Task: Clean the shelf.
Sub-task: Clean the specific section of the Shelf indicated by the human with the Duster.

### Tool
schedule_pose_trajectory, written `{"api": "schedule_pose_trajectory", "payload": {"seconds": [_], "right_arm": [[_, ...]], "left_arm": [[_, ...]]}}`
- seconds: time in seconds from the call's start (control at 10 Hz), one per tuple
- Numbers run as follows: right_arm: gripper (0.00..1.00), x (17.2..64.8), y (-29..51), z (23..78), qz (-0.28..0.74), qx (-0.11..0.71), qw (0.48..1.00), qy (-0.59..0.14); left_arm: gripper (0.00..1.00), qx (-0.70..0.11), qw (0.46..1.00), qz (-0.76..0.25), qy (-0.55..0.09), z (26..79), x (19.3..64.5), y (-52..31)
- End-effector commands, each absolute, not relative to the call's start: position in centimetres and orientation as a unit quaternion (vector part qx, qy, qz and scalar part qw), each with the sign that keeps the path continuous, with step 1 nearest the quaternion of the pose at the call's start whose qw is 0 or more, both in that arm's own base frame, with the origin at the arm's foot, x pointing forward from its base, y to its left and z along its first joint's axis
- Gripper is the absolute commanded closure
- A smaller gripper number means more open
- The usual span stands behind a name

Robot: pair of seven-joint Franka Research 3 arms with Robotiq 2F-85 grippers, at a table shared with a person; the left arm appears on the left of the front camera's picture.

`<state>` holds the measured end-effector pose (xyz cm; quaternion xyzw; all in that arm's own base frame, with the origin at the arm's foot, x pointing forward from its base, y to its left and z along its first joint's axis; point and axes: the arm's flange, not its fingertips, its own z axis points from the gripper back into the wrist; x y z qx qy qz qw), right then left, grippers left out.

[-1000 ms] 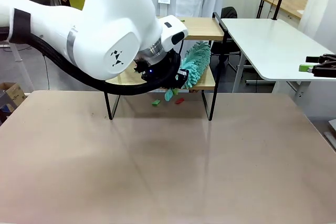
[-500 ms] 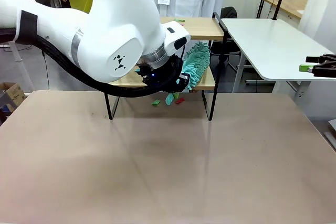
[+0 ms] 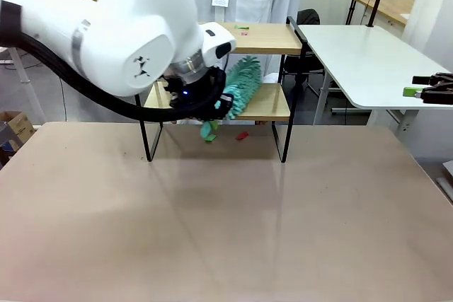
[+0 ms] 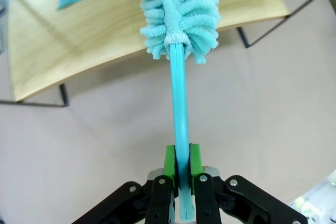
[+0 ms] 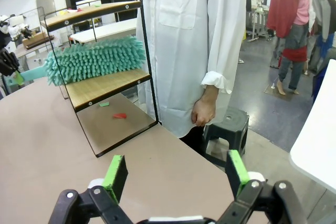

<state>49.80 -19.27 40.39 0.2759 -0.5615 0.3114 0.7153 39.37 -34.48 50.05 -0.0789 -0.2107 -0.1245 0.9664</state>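
Front view: the shelf (image 3: pixel 272 106) stands at upper centre of frame, near the far edge of the counter (image 3: pixel 226 217). Left pincer (image 4: pixel 181 156), at lower centre of its wrist view, pinches the thin handle of a teal duster (image 4: pixel 181 9), whose fluffy head reaches over the lower board. Right pincer (image 5: pixel 176 174) is spread and empty. The shelf is probably light, rigid and prone to sliding, so it is best held by its metal side frames.

The tan table (image 3: pixel 226 231) carries the shelf (image 3: pixel 272 109) at its far edge, near the middle. Beneath the shelf, 2 paper bits lie on the table: a green scrap (image 5: pixel 104 104) left of a red scrap (image 3: pixel 242 135).
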Motion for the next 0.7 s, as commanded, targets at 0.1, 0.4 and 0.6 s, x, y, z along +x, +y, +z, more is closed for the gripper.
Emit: {"api": "schedule_pose_trajectory", "payload": {"seconds": [0.1, 0.4, 0.6], "right_arm": [[0.00, 49.7, -19.3, 40.7, 0.313, 0.273, 0.716, -0.561], [0.00, 49.7, -19.3, 40.7, 0.313, 0.273, 0.716, -0.561], [0.00, 49.7, -19.3, 40.7, 0.313, 0.273, 0.716, -0.561]], "left_arm": [[0.87, -0.018, 0.978, -0.060, -0.198, 50.6, 37.5, -30.1], [0.87, 0.022, 0.982, -0.012, -0.189, 50.4, 36.1, -25.8], [0.87, 0.087, 0.974, 0.019, -0.207, 51.4, 34.7, -24.4]]}}
